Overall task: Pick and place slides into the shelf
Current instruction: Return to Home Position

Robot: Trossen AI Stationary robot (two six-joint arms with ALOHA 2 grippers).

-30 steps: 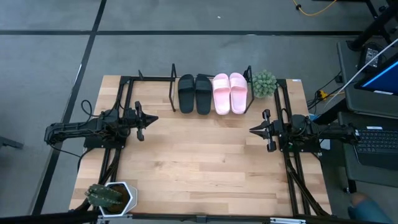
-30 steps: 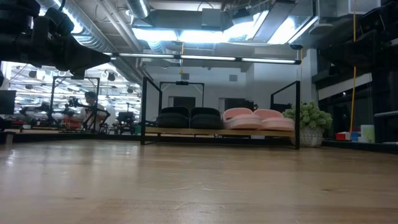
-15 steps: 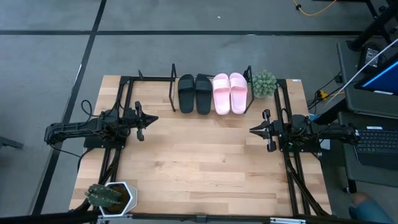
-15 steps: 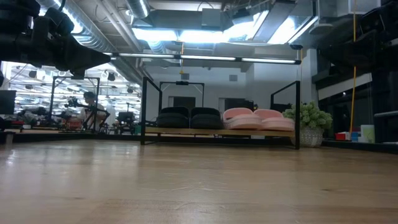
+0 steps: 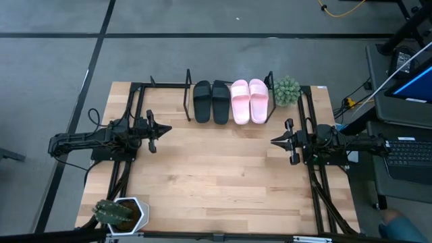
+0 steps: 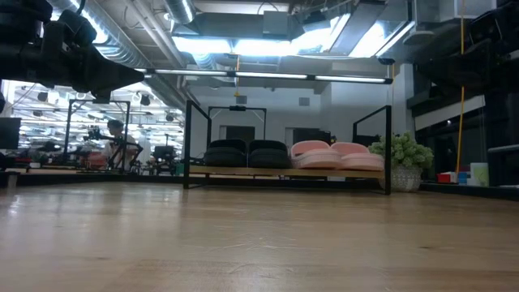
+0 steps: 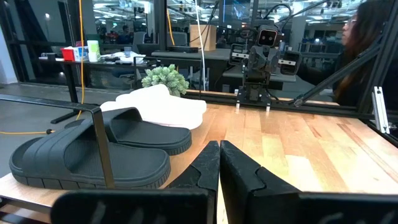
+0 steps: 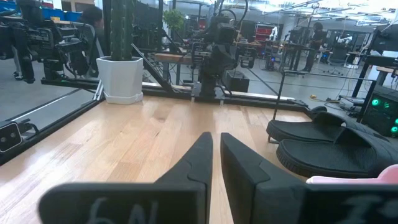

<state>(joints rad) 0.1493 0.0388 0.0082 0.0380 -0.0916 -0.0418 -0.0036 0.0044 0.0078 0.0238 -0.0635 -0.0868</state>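
Two black slides [image 5: 211, 101] and two pale pink slides [image 5: 249, 100] stand side by side, soles down, on the shelf's light wooden board [image 6: 284, 172] at the table's far edge, between its thin black end frames [image 5: 187, 94]. The black pair [image 7: 93, 144] shows close in the left wrist view, with the pink pair [image 7: 165, 106] behind it. My left gripper [image 5: 167, 128] waits over the table's left side, shut and holding nothing. My right gripper [image 5: 273, 141] waits over the right side, also shut and holding nothing.
A small green plant [image 5: 286, 90] stands just right of the shelf. A cactus in a white pot [image 5: 120, 212] sits at the table's near left corner. Bare wooden tabletop [image 5: 216, 169] lies between the two arms. A person [image 7: 364, 50] sits beyond the table's right side.
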